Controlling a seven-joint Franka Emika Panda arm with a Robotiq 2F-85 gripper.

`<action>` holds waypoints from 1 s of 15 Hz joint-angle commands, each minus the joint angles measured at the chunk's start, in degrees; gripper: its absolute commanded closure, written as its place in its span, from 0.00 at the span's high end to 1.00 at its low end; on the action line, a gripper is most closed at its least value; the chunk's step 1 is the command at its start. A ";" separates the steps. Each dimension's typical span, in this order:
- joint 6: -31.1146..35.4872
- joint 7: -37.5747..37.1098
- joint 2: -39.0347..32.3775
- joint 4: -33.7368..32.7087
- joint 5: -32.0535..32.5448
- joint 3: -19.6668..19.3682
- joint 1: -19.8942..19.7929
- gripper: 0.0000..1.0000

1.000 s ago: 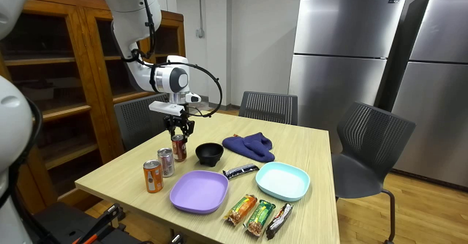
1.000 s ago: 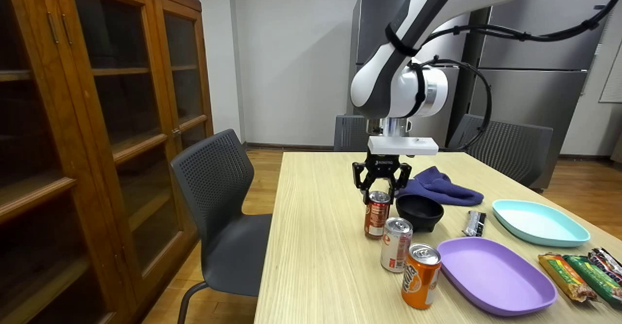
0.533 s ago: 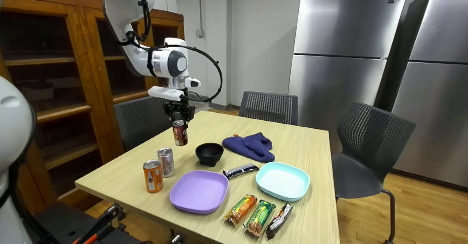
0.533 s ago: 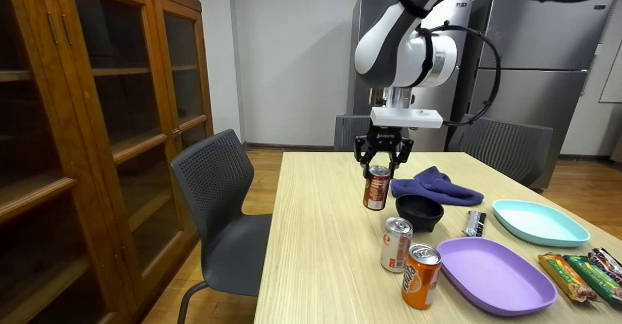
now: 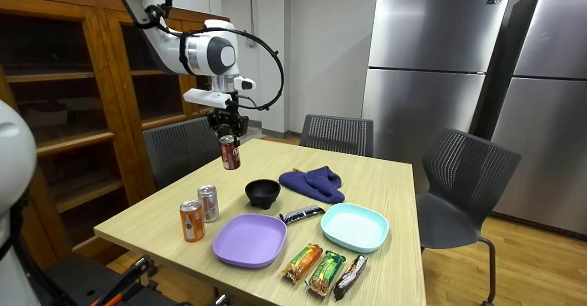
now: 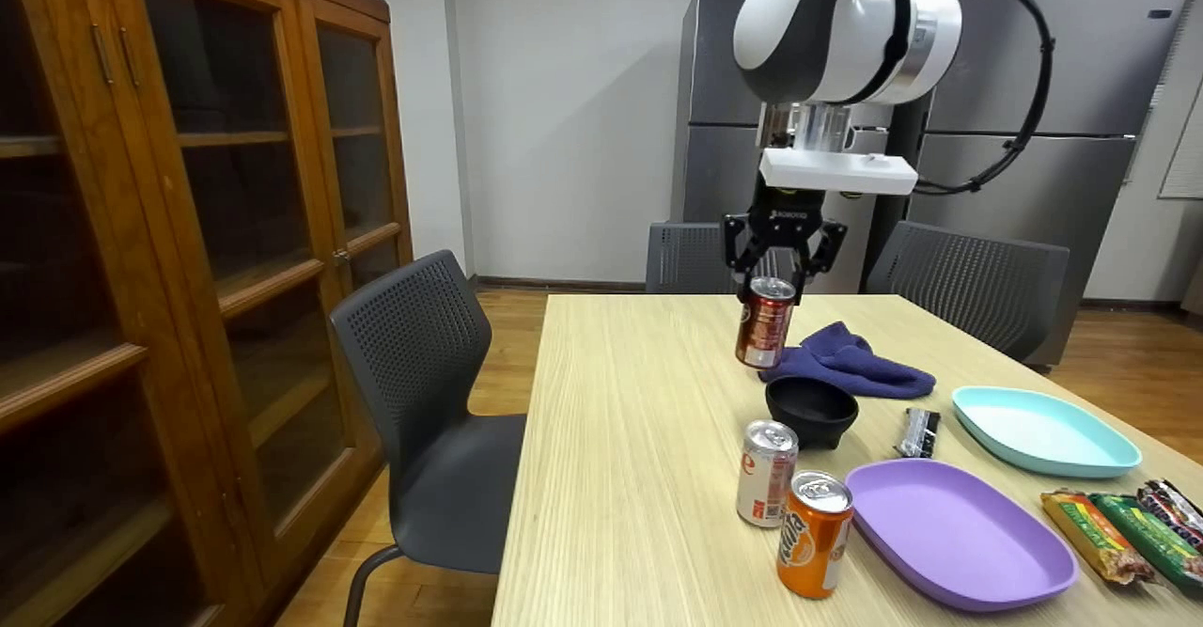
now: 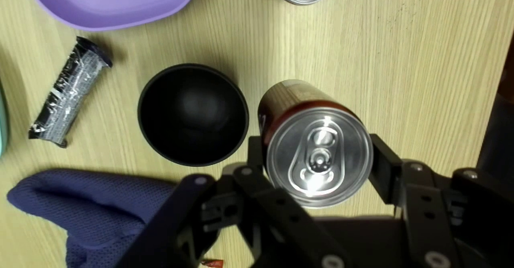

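Lifting looks done: the gripper point(image 6: 773, 290) clasps the red can point(image 5: 230, 153) clear of the table point(image 6: 639, 477), inward from its edge by the cabinet point(image 6: 202, 270), and setting it down seems yet to do.

A white and grey arm point(image 6: 860, 35) wears looping black cable point(image 6: 1046, 46) and black claw point(image 6: 773, 295).

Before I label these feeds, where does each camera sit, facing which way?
In an exterior view: raised beside the table, facing across it, refrigerators beyond; arm, gripper show.
In an exterior view: raised, facing along the table past the orange Fanta can; arm's end, gripper show.
Wrist view: wrist-mounted, facing down at the held red soda can; fingers show.
Both exterior views share the black bowl.
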State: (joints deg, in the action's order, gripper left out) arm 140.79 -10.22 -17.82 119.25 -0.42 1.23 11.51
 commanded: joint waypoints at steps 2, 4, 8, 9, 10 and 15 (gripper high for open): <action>-0.84 -1.50 8.29 8.02 0.48 -0.37 -2.88 0.38; -0.90 -2.03 9.86 10.27 1.06 -1.09 -3.95 0.38; -0.31 -2.80 12.26 14.46 1.71 -2.73 -6.25 0.38; 0.00 -2.82 12.56 15.54 1.73 -3.18 -6.87 0.38; 0.36 -2.95 12.76 16.45 1.74 -3.54 -7.40 0.38; 2.54 -3.06 11.70 20.01 -0.92 -5.01 -10.23 0.38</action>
State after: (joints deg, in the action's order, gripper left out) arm 141.68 -11.30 -7.75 136.42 -0.54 -3.81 3.02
